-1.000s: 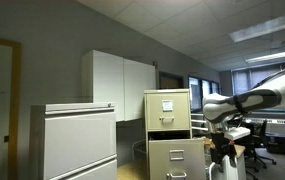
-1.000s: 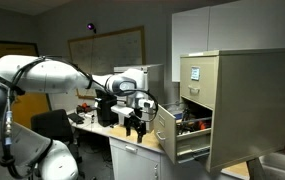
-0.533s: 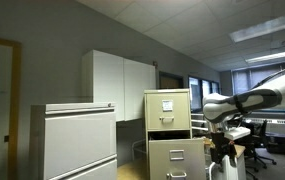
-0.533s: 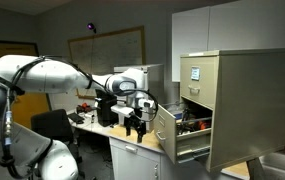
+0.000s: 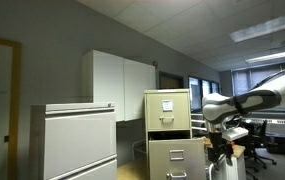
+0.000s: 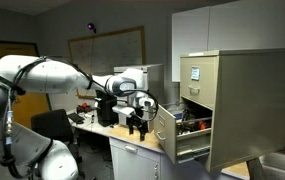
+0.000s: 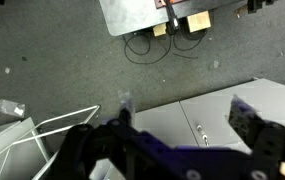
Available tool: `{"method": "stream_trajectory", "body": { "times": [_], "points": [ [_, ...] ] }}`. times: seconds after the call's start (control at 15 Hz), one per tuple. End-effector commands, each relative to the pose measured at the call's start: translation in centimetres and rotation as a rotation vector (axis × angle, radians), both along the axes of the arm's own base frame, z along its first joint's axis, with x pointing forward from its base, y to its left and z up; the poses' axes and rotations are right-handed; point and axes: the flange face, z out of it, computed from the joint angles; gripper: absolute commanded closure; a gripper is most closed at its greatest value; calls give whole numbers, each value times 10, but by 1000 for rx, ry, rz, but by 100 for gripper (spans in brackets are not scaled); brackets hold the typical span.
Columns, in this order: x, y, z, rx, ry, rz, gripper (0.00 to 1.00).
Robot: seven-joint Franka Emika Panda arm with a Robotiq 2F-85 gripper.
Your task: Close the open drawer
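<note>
My gripper (image 6: 137, 131) hangs spread and empty just left of the drawer (image 6: 168, 130), which juts out of the tall tan cabinet (image 6: 247, 100), so I judge the whole push is yet to do.

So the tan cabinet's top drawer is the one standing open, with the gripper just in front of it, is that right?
Not quite: the top drawer is shut. The open drawer is the one below it, as an exterior view shows; the gripper is indeed just in front of it.
</note>
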Motion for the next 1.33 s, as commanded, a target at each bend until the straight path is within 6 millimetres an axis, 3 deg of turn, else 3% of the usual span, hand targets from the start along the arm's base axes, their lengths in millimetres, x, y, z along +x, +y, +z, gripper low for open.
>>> {"method": "stream_trajectory", "body": {
  "times": [0.0, 0.33, 0.4, 0.53, 0.73, 0.93, 1.13, 1.27],
  "points": [
    [25, 23, 0, -77, -63, -19, 0],
    [78, 98, -21, -251, -153, 33, 1],
    [88, 111, -28, -290, -174, 58, 20],
    [106, 144, -43, -382, -225, 138, 28],
    [124, 185, -68, -527, -282, 265, 54],
    [133, 205, -93, -657, -324, 407, 77],
    [144, 203, -111, -777, -366, 556, 99],
    [157, 190, -111, -852, -405, 646, 100]
  ]
}}
